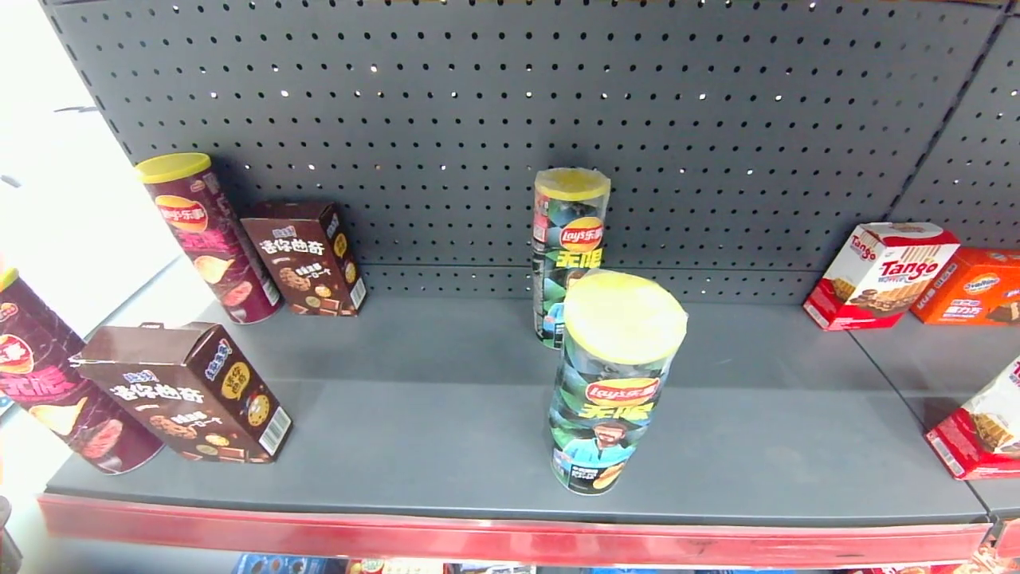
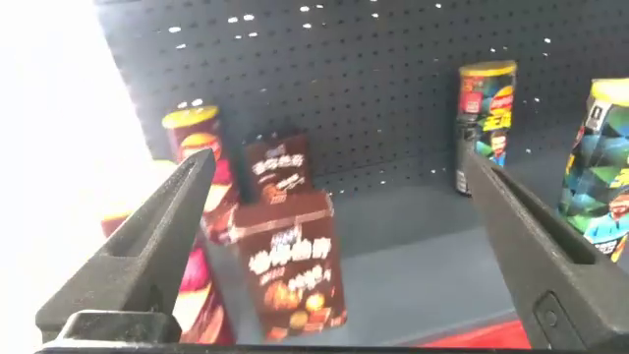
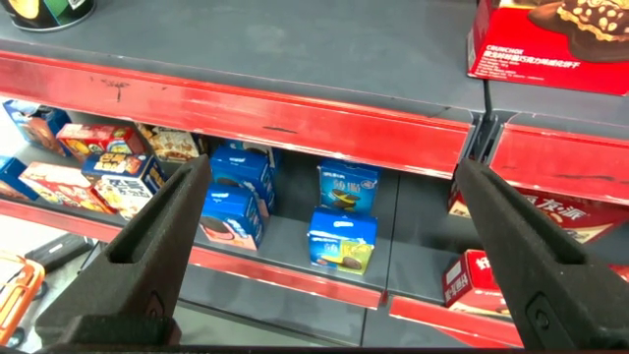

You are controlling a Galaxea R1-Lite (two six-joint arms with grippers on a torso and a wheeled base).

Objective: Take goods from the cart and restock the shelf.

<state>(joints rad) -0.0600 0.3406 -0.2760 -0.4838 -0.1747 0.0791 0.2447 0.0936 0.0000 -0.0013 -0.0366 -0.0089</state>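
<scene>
The grey shelf (image 1: 446,414) carries two green chip cans, one near the front (image 1: 613,383) and one at the back (image 1: 567,255). At its left stand two maroon chip cans (image 1: 209,239) and two brown cookie boxes (image 1: 191,391). My left gripper (image 2: 334,162) is open, facing the shelf's left part, with the front brown cookie box (image 2: 290,261) a little beyond its fingers. My right gripper (image 3: 332,167) is open with nothing between its fingers, held before the red shelf edge (image 3: 246,103) and the lower shelf.
A red-and-white wafer box (image 1: 880,275), an orange box (image 1: 976,287) and another red box (image 1: 980,434) sit on the neighbouring shelf at the right. Pegboard backs the shelf. Several blue boxes (image 3: 339,236) stand on the lower shelf. Bare grey surface lies between the brown boxes and the green cans.
</scene>
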